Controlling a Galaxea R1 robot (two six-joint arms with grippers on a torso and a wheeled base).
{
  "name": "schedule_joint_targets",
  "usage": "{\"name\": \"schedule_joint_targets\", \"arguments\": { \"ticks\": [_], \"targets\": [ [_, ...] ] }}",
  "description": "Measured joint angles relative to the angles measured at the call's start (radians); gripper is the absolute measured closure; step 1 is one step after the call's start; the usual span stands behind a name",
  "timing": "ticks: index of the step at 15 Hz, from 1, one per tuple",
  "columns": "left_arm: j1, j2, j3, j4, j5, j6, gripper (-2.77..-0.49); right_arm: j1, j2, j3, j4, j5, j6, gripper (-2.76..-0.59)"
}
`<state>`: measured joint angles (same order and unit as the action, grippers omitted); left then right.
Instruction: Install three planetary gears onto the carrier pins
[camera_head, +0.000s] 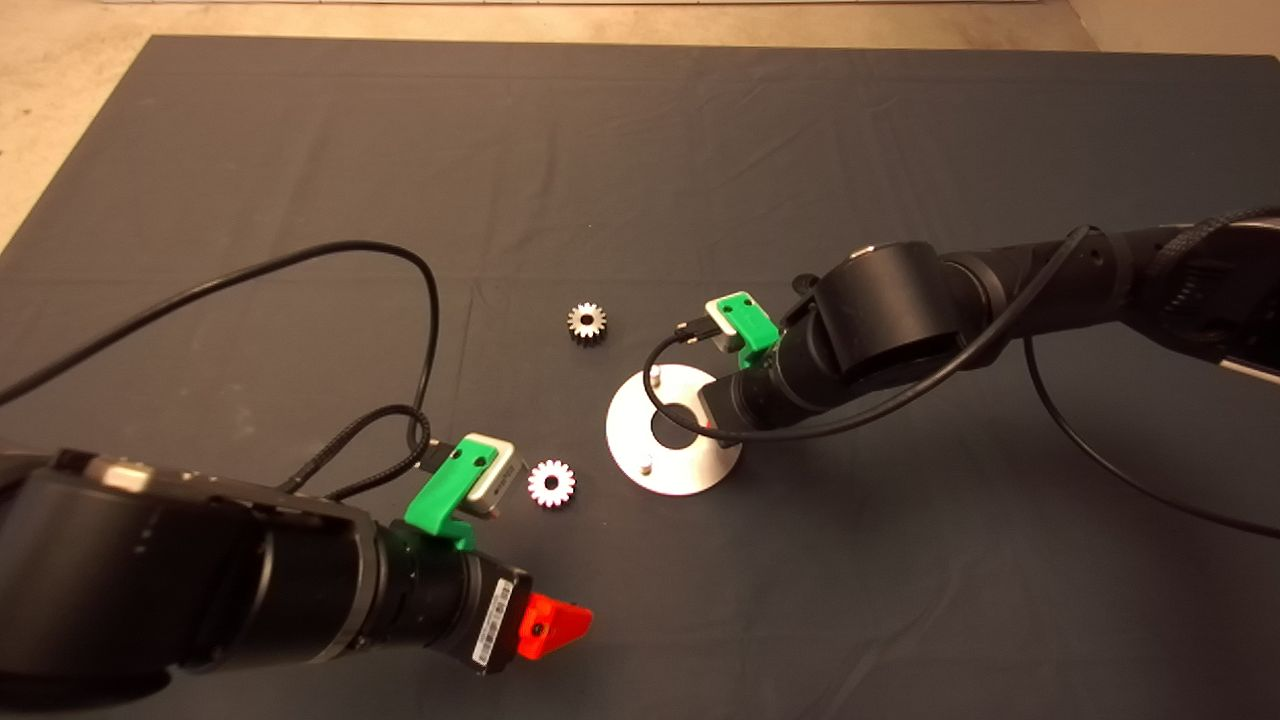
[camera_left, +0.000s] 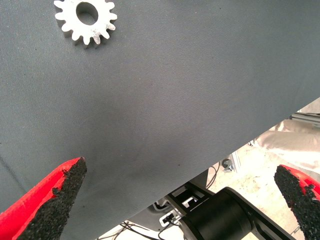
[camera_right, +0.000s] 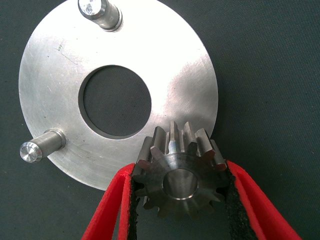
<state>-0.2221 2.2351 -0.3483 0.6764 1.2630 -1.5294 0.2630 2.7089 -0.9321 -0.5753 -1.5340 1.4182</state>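
Observation:
The shiny round disc (camera_head: 625, 440) lies mid-mat; two carrier pins (camera_head: 655, 378) (camera_head: 647, 465) stand on it. My right arm (camera_head: 880, 310) reaches over the disc from the right. In the right wrist view my right gripper (camera_right: 180, 172) is shut on a planetary gear (camera_right: 180, 180), held at the disc's (camera_right: 185, 65) rim, apart from two bare pins (camera_right: 102, 12) (camera_right: 37, 147). What is under the held gear is hidden. Two loose gears (camera_head: 587, 323) (camera_head: 551, 484) lie flat on the mat. My left gripper (camera_head: 555, 625) is open and empty near the second one (camera_left: 86, 20).
Black cables (camera_head: 400, 300) loop over the mat left of the loose gears and around the right wrist. The mat's near edge (camera_left: 210, 170) runs close by the left gripper, with floor and robot base beyond it.

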Motion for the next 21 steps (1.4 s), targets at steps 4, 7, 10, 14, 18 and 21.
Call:
{"name": "schedule_joint_targets", "arguments": {
  "ticks": [4, 7, 10, 14, 18, 21],
  "targets": [
    [0.0, 0.0, 0.0, 0.0, 0.0, 0.0, -2.75, 0.0, 0.0, 0.0, 0.0, 0.0, 0.0, -0.95],
    [0.0, 0.0, 0.0, 0.0, -0.001, 0.0, -2.75, -0.003, 0.0, 0.001, 0.0, 0.0, 0.0, -0.95],
    [0.0, 0.0, 0.0, 0.0, -0.001, 0.0, -2.75, -0.003, 0.0, 0.001, 0.0, 0.0, -0.001, -0.95],
    [0.0, 0.0, 0.0, -0.002, -0.001, 0.0, -2.75, -0.005, -0.002, 0.002, -0.001, 0.0, -0.001, -0.95],
    [0.0, 0.0, 0.0, -0.002, -0.001, 0.0, -2.75, -0.006, -0.003, 0.002, -0.005, 0.001, -0.007, -0.95],
    [0.0, 0.0, 0.0, -0.002, -0.001, 0.0, -2.75, -0.006, -0.013, 0.002, -0.007, 0.011, -0.011, -0.95]
  ]
}}
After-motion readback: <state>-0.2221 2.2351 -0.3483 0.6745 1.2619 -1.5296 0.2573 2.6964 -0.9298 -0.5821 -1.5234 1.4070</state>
